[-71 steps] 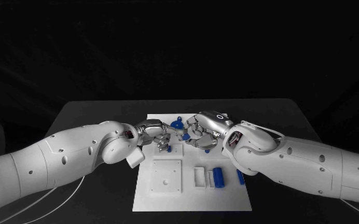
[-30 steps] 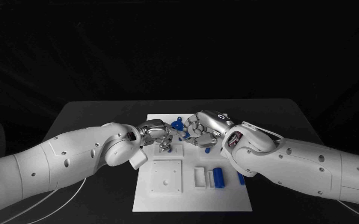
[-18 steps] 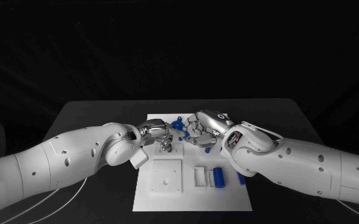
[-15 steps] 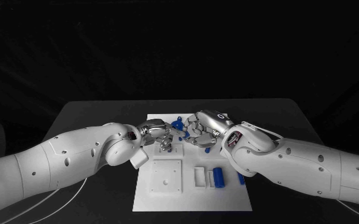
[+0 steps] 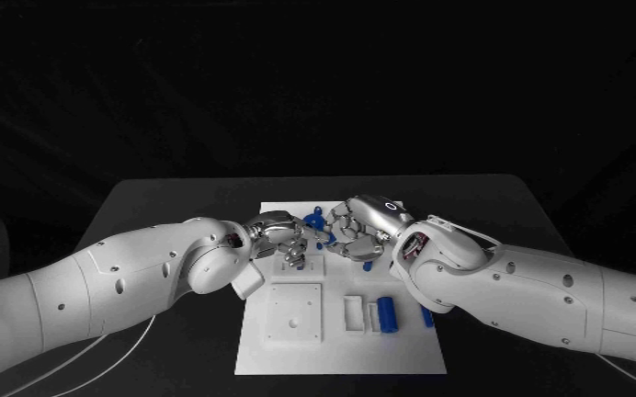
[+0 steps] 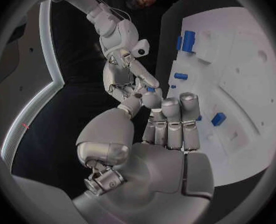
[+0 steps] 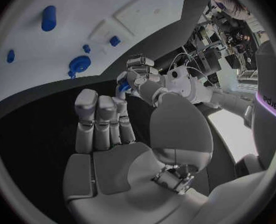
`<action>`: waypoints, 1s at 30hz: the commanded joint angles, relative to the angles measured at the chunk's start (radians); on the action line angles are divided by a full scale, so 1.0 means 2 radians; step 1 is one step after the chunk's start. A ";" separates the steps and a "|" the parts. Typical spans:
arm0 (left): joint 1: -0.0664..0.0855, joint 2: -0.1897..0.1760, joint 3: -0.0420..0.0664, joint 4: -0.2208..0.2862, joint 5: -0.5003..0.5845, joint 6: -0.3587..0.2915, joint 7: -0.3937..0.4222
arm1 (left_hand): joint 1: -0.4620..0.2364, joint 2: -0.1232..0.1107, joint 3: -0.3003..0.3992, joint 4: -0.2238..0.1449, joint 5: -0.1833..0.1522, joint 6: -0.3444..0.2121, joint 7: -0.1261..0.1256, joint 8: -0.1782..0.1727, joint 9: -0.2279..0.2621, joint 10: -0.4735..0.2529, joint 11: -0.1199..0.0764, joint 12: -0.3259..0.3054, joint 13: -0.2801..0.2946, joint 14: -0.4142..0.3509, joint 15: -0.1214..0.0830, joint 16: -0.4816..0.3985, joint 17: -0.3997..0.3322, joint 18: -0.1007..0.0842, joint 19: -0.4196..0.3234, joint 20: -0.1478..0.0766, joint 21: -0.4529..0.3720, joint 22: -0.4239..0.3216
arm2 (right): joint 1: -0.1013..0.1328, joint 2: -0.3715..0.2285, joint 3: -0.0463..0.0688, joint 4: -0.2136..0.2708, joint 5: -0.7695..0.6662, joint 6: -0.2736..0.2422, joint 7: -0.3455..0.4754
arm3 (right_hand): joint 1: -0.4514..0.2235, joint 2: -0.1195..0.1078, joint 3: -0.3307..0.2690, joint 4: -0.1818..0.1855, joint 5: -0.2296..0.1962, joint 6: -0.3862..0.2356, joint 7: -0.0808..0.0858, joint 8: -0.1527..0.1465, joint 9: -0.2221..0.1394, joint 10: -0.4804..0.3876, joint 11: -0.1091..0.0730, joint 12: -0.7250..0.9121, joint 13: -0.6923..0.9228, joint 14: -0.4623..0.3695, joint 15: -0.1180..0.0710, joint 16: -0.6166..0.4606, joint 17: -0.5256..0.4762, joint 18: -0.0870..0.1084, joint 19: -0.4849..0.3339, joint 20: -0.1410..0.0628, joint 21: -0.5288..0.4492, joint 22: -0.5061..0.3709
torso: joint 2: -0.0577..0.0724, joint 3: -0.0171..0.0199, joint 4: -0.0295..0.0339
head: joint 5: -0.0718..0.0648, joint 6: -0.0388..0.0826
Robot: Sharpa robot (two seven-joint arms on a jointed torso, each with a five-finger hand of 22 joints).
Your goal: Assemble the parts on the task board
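Note:
Over the far half of the white task board [image 5: 338, 351], my left hand [image 5: 281, 235] and right hand [image 5: 357, 232] meet fingertip to fingertip. Between them sits a small blue part [image 6: 149, 89]. The left hand [image 6: 166, 129] pinches it at the tips of its curled fingers, and a finger of the right hand [image 6: 122, 64] comes onto it from the other side. In the right wrist view the same part [image 7: 123, 87] lies at the right hand's [image 7: 107, 129] thumb and fingertip, with the left hand [image 7: 141, 74] just beyond it. It hangs above the board [image 7: 82, 15].
On the board are a round blue part [image 5: 314, 221] at the far edge, a blue cylinder [image 5: 384, 314] beside a white slot [image 5: 356, 314], a blue piece [image 5: 425, 314] and a small one [image 5: 368, 266]. A raised white block [image 5: 294, 312] sits near the front left.
The left hand has drawn a little closer to the right hand. Over the last second both hands have stayed almost still, fingertips together.

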 commanded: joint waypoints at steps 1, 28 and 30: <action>0.000 0.001 0.000 0.002 0.005 0.003 0.004 | 0.007 0.001 -0.002 0.000 -0.001 0.007 -0.001 0.004 -0.001 0.005 -0.002 -0.002 -0.001 0.002 -0.003 0.003 0.000 0.006 -0.002 -0.043 0.001 0.005 | 0.000 0.001 0.000 0.001 -0.006 0.001 -0.001 | -0.002 0.005 0.003 -0.001 0.001 0.019 0.010 0.010 0.013 0.003 0.000 0.002 -0.001 0.001 -0.003 0.000 0.001 0.041 0.000 -0.003 0.002 0.007 | 0.000 0.0001 -0.0001 | 0.000 -0.001; 0.000 -0.001 0.000 0.000 0.024 -0.033 0.006 | 0.026 0.007 0.050 0.009 0.018 0.053 -0.019 0.045 0.045 0.022 -0.018 -0.007 -0.008 0.013 -0.018 0.005 -0.005 0.001 0.006 -0.048 0.004 0.005 | 0.000 -0.005 0.000 -0.002 0.001 0.003 0.000 | -0.045 -0.035 -0.041 0.009 0.003 -0.028 0.027 -0.022 0.001 -0.022 0.016 -0.016 -0.004 -0.008 0.012 -0.007 0.001 0.041 -0.009 -0.005 -0.005 0.007 | 0.000 0.0001 0.0000 | 0.000 0.001; 0.000 -0.001 0.000 0.000 0.024 -0.033 0.005 | 0.023 0.007 0.052 0.007 0.021 0.052 -0.019 0.047 0.051 0.022 -0.019 -0.008 -0.008 0.013 -0.018 0.005 -0.005 0.001 0.006 -0.049 0.004 0.005 | 0.000 -0.005 0.000 -0.003 0.001 0.002 0.000 | -0.045 -0.035 -0.042 0.009 0.003 -0.028 0.027 -0.022 0.001 -0.022 0.016 -0.016 -0.004 -0.008 0.012 -0.007 0.002 0.041 -0.009 -0.005 -0.005 0.006 | 0.000 0.0000 -0.0001 | 0.000 0.002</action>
